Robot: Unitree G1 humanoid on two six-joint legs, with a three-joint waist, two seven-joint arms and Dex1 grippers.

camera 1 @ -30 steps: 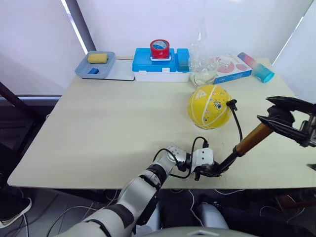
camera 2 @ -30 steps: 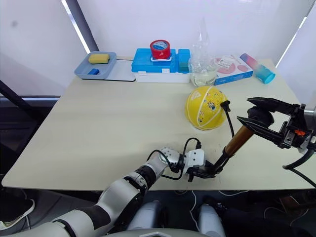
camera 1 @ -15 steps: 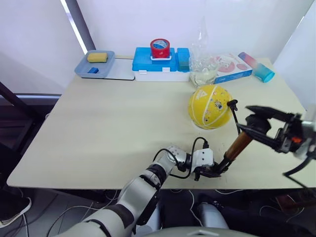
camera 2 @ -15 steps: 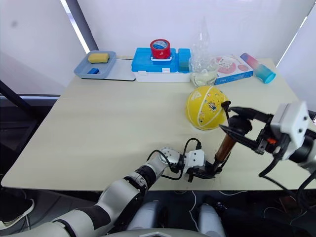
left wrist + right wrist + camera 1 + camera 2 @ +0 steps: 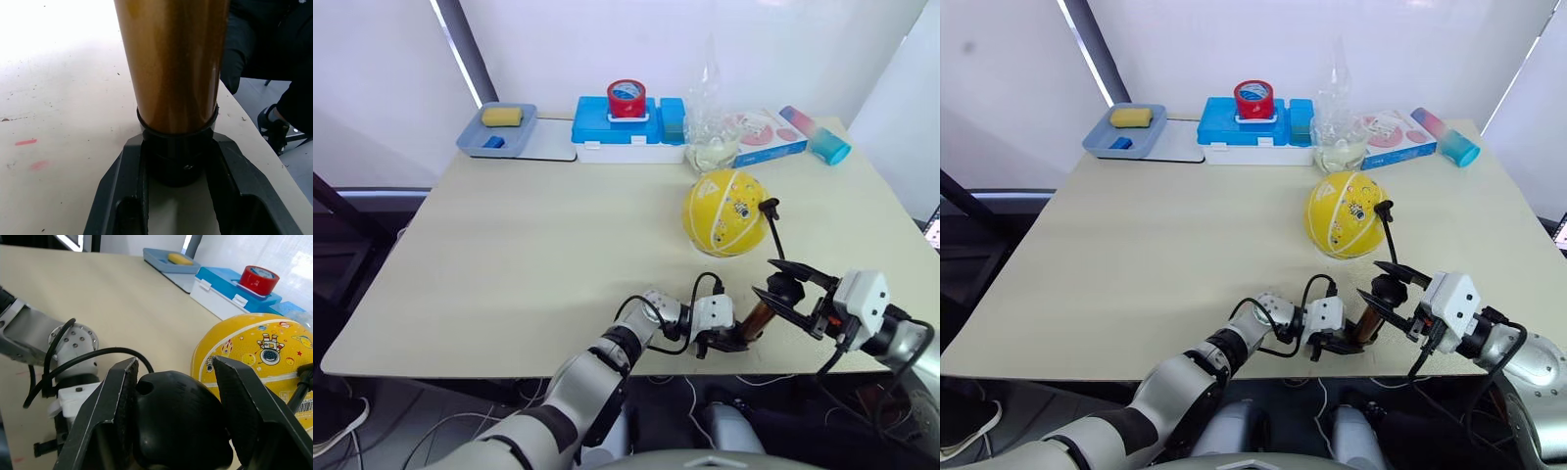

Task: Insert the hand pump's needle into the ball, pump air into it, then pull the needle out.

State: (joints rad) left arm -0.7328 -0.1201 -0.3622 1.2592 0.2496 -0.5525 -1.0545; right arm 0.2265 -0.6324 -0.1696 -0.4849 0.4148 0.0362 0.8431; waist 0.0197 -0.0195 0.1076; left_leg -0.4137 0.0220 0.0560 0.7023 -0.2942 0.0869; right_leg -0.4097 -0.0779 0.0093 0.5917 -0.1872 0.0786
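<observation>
The yellow ball [image 5: 726, 211] rests on the table right of centre. The needle's black fitting [image 5: 769, 207] sits against the ball's right side, and the thin black hose [image 5: 775, 237] runs down from it toward the hand pump [image 5: 759, 318]. The pump stands tilted near the front edge, with only a short piece of its copper cylinder [image 5: 173, 63] showing. My left gripper [image 5: 729, 340] is shut on the pump's black base [image 5: 178, 166], flat on the table. My right gripper [image 5: 788, 294] is shut on the black handle [image 5: 181, 426], low over the cylinder.
Along the far edge stand a grey tray [image 5: 475, 140] holding a yellow sponge, a blue box [image 5: 597, 119] with a red tape roll [image 5: 628, 98] on it, a clear bag [image 5: 713, 137], a pink box [image 5: 766, 137] and a blue-pink tube [image 5: 818, 137]. The table's front edge [image 5: 607, 372] runs just under both grippers.
My right gripper has come down and to the left with the handle, pushing it toward the base, so much less cylinder shows. The left gripper and the ball stay put.
</observation>
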